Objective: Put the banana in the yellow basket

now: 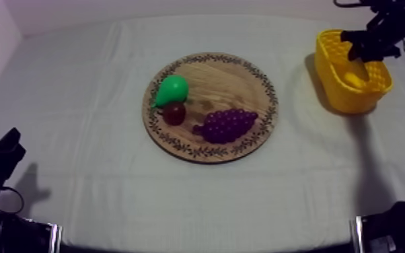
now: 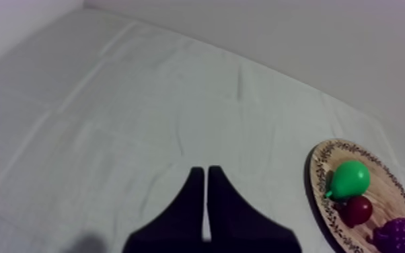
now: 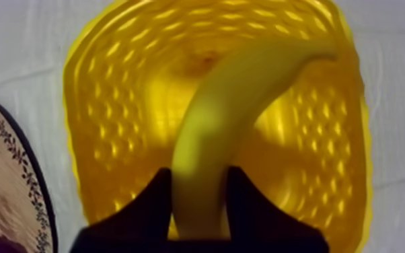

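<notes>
Banana (image 3: 245, 87) hung over the yellow basket (image 3: 104, 87), clamped in the right hand (image 3: 200, 173); a skewed release risked snagging the rim.

You had the board (image 1: 235, 79) in the middle of the tabletop (image 1: 111, 192), pear (image 1: 172, 89) left of grapes (image 1: 225, 125) on it; the basket (image 1: 327, 66) stood to its right, banana (image 3: 205, 155) over it.
</notes>
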